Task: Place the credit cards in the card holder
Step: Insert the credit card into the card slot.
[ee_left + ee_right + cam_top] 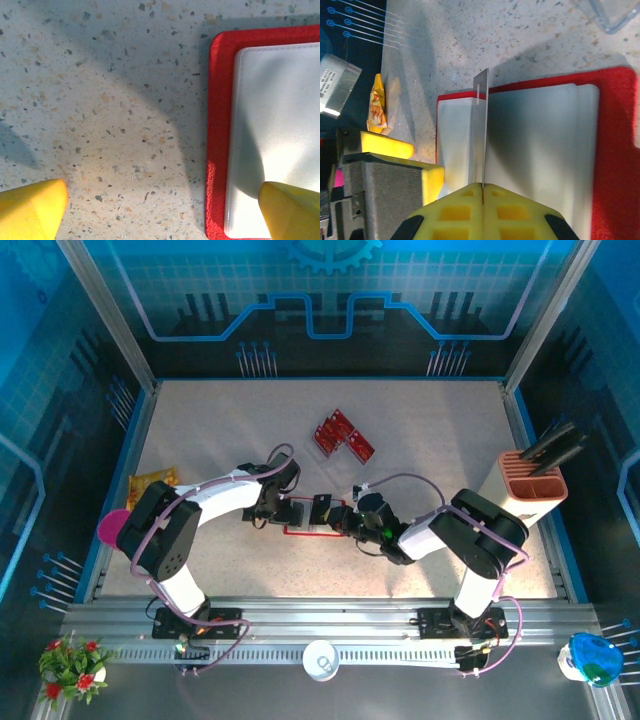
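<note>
The right gripper (pixel 483 186) pinched a card (pixel 482 120) edge-on over the open holder (pixel 615 150); the left gripper (pixel 162 207), wide, straddled its edge. The card likely needed tilting flat, then sliding into a pocket (pixel 535 150)

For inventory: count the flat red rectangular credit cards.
4 credit cards: three clustered at the far middle, one card edge-on in the right gripper over the red card holder. Stacking may hide more.

You see pale speckled table (pixel 430 450) under bright light, soft shadows across it; blue circuit-patterned walls (pixel 330 280) at back and both sides; slanted aluminium posts (pixel 105 315) at corners; ribbed aluminium rail (pixel 330 618) along near edge of table.
</note>
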